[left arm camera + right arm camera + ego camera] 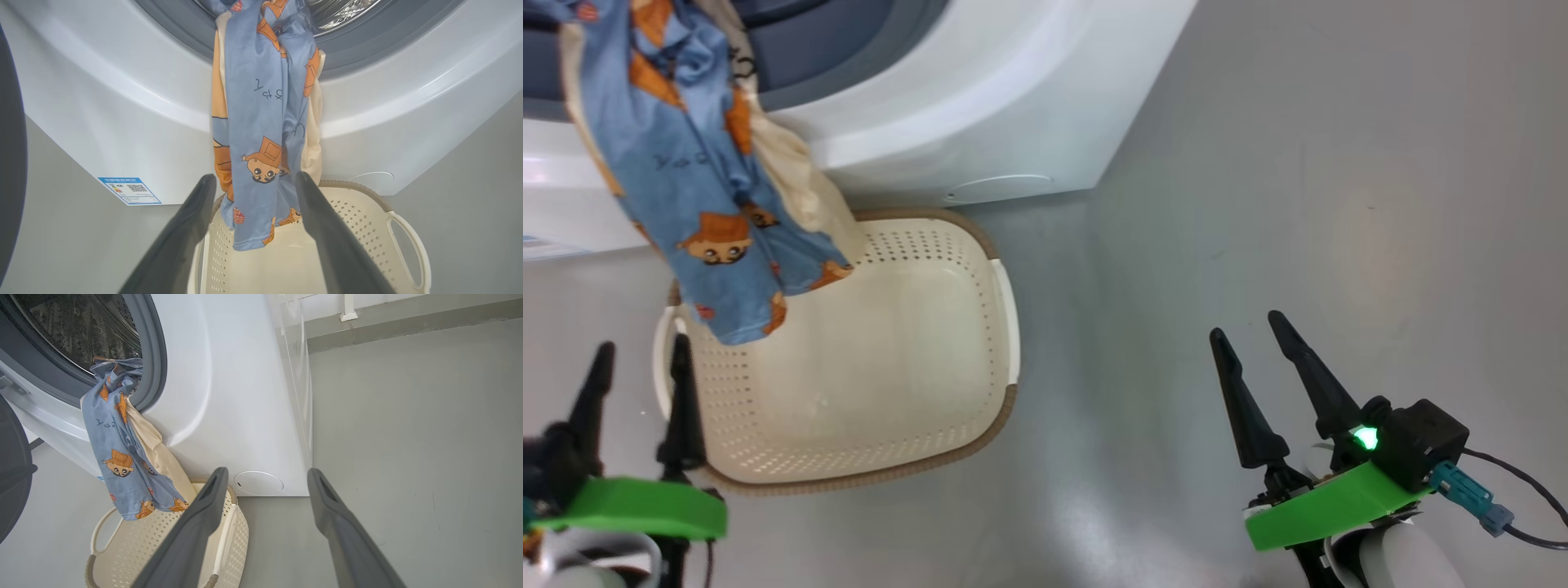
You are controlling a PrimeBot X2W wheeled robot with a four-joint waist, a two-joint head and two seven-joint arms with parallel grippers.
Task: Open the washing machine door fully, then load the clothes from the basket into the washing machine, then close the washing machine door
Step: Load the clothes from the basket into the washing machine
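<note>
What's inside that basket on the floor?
The basket looks bare inside. The cloth hanging from the washer mouth dangles over one corner, hiding whatever lies beneath it there.

Basket point(907, 384), washing machine point(1013, 106) on floor point(1298, 204)

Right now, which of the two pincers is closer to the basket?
The left pincer, right at the basket rim; the right pincer hangs over grey floor.
</note>
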